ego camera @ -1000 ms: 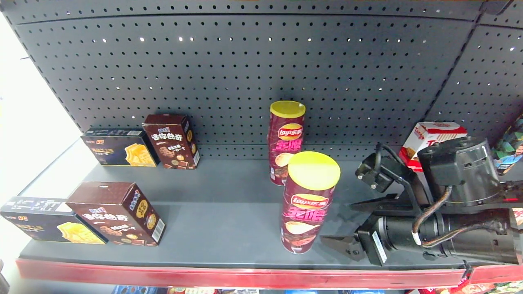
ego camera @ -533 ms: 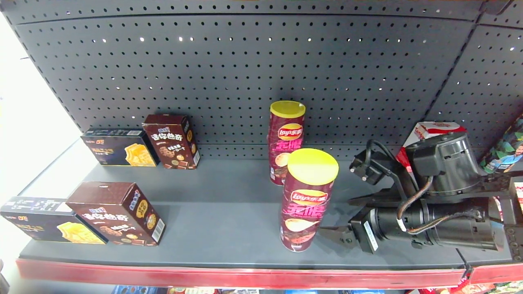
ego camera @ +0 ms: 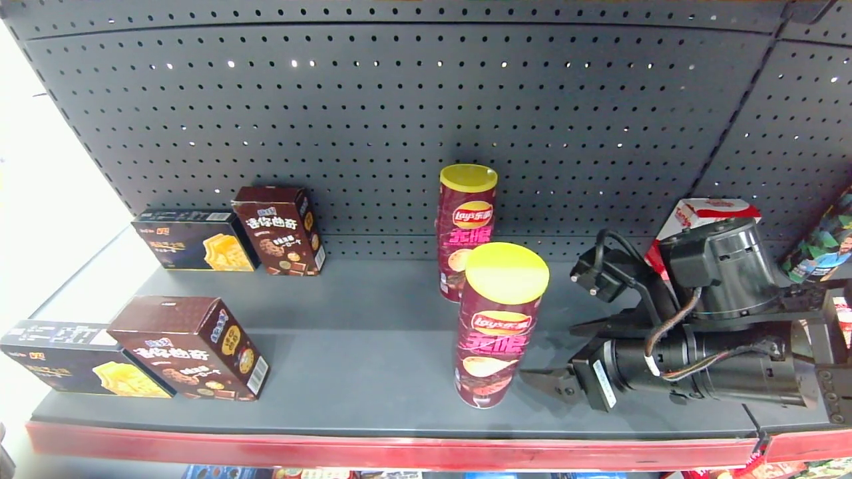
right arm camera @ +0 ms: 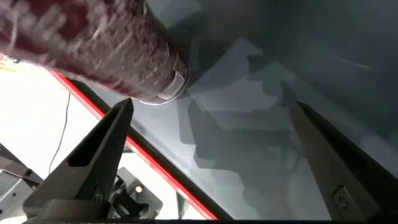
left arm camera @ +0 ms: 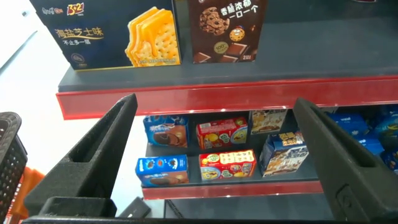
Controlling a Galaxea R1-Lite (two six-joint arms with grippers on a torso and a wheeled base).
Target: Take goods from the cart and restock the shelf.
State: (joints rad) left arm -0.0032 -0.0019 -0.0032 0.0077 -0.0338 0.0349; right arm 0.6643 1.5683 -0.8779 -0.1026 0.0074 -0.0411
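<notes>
Item: crisp canister (ego camera: 502, 326), maroon with a yellow lid, upright near the front edge of the shelf (ego camera: 373, 372), ahead of a second like canister (ego camera: 468, 226). Right hand (ego camera: 551, 354): fingers spread, the outside of one fingertip against it, nudging it. Left hand (left arm camera: 216, 102): spread, holding nothing. Handling, judged: light, stiff card tube, smooth-sided, easily tipped; grip mid-body, gently.

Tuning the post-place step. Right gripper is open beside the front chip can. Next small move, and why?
Probably keep nudging the front chip can a little further left and back with the open right gripper. The jaws stand open with nothing between them, and the can stands upright on the shelf in front of the rear can, but it is still being pushed into its final spot.
</notes>
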